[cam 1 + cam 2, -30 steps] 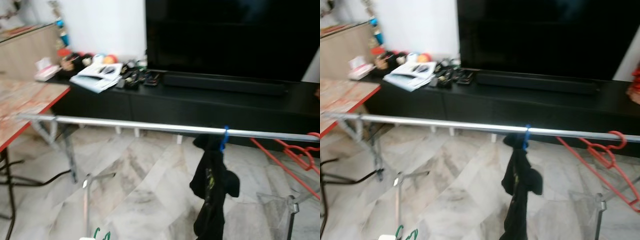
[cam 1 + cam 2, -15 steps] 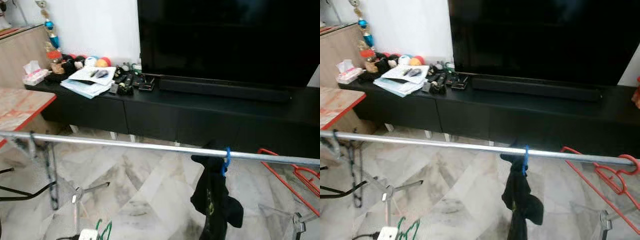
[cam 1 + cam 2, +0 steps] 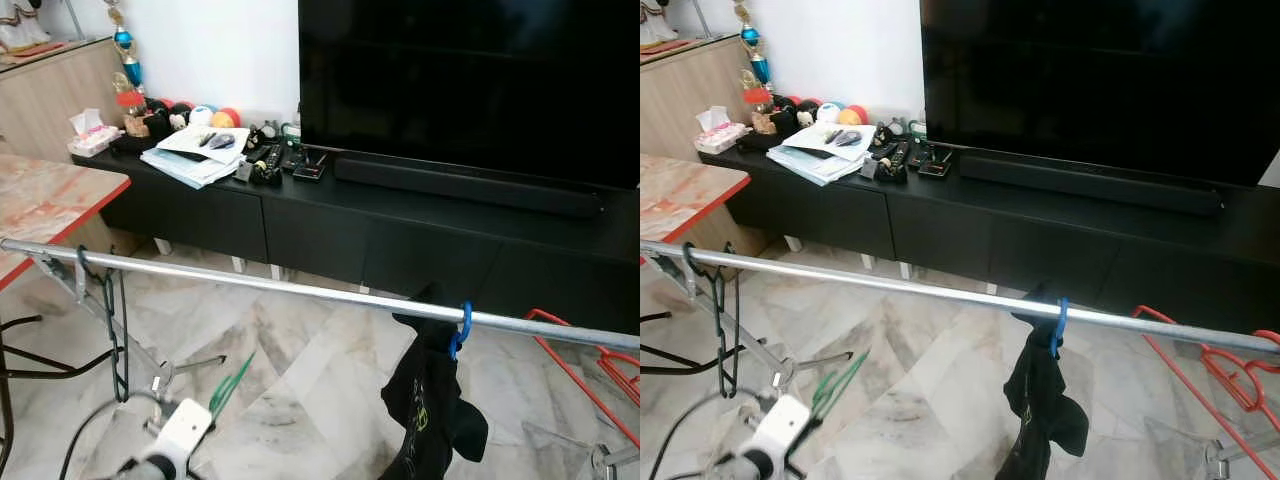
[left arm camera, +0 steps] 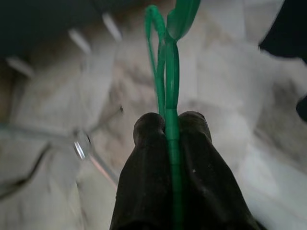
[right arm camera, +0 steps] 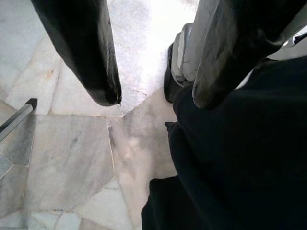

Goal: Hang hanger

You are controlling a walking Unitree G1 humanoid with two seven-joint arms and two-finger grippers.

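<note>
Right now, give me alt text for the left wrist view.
The left gripper is shut on a thin green hanger, which sticks out past its two black fingers. Blurred pale marble floor lies behind.

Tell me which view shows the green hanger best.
The left wrist view: the green hanger sits close up, clamped in the left pincer. The eye views catch it small and low, beneath the rail.

The 2 head views look forward and down across the clothes rail point(image 3: 300, 290) toward the black TV cabinet point(image 3: 970, 215), sharing nearly the whole scene. The left wrist view looks close along its fingers point(image 4: 144, 158); the right wrist view faces the marble floor point(image 5: 67, 158).
</note>
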